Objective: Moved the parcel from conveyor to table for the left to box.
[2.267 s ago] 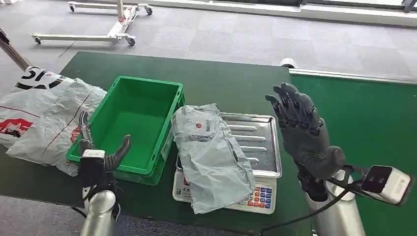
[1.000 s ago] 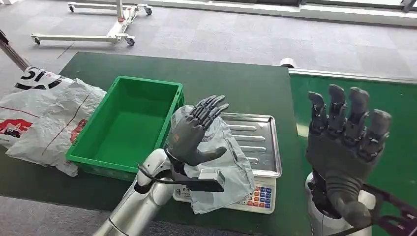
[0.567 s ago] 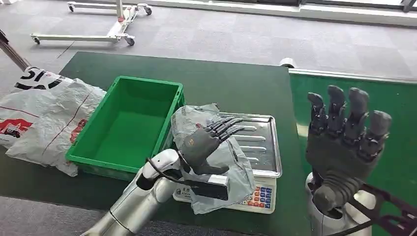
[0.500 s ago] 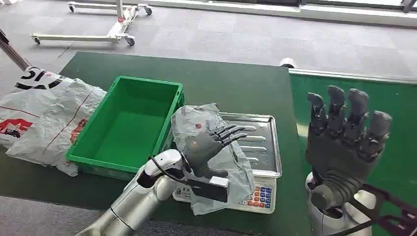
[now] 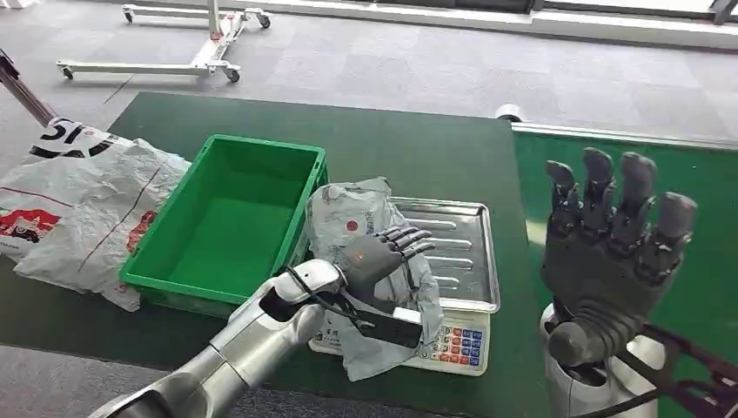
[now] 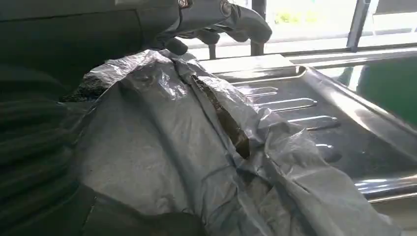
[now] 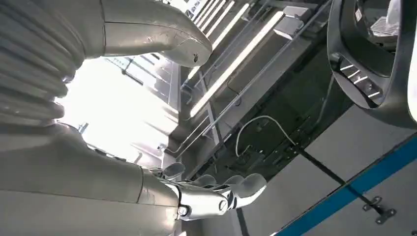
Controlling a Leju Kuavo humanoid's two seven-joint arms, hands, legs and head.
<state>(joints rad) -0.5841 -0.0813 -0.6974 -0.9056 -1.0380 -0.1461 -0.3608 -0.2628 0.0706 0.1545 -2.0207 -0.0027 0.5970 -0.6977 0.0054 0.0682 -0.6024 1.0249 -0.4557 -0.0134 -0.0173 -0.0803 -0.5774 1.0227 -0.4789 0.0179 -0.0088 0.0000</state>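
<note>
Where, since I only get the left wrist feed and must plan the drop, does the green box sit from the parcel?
Observer: In the head view the green box stands on the table right against the grey parcel, on the robot's left of it.
Operator: Anything in it?
Observer: No, its floor is bare.
Operator: And what is the right hand doing?
Observer: The right hand is raised over the green conveyor, fingers apart, holding nothing. The left hand lies on the parcel, fingers stretched across it towards the scale's steel tray.
</note>
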